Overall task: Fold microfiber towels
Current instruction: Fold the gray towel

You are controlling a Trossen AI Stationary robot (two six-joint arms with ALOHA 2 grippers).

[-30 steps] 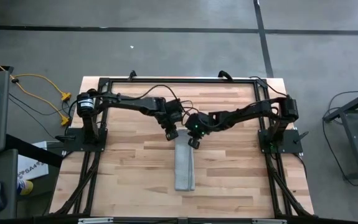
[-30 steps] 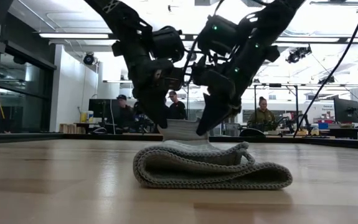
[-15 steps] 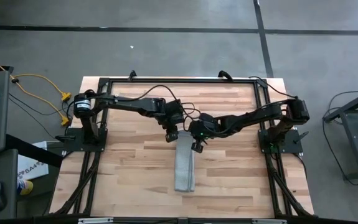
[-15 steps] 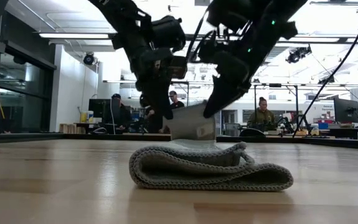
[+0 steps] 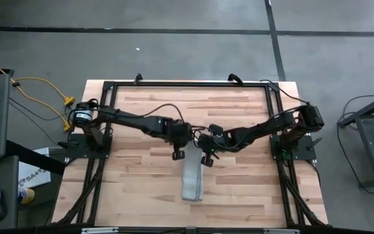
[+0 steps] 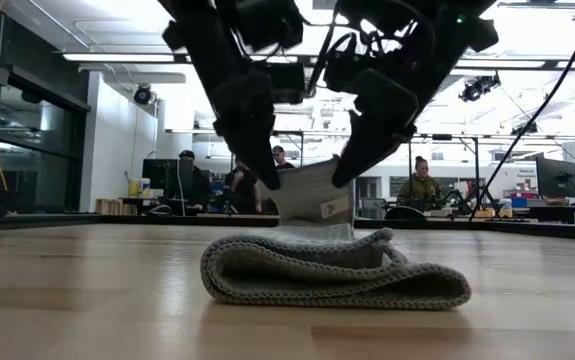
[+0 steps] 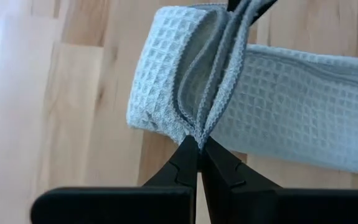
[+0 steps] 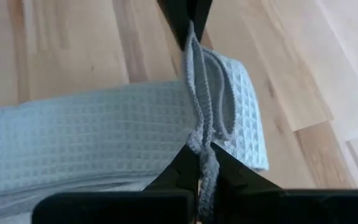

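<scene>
The light grey microfiber towel (image 5: 192, 183) lies as a narrow folded strip running from the table's middle toward its near edge. Its near fold (image 6: 267, 272) rests on the wood. Its far end (image 6: 307, 192) is raised above the rest and stretched between my two grippers. My left gripper (image 5: 177, 155) is shut on that end's left corner. My right gripper (image 5: 207, 160) is shut on its right corner. In the low view both arms come down from above onto the raised end. My left gripper pinches the left corner of the towel's raised far end (image 7: 191, 127) between its two fingers, several layers bunched together at their hemmed edges. The fingers (image 7: 182, 163) slant down from the far side. The corner is lifted clear; the towel's near part lies on the table. My right gripper pinches the right corner of the same raised end (image 8: 198, 134) between its two fingers, several hemmed layers together. The fingers (image 8: 182, 167) slant down from the far right. The end hangs lifted between both grippers, above the folded part on the table.
A black frame (image 5: 187, 83) runs along the table's far edge and down both sides by the arm bases. Bare wood (image 5: 134, 188) lies left and right of the strip. People sit at desks (image 6: 422, 190) in the room behind the table.
Both grippers, still shut on the towel's far end, have moved toward the near edge and a little up, and have rolled. The raised end has travelled over the lying part, which has bunched slightly toward the near edge; the near fold stays on the table.
</scene>
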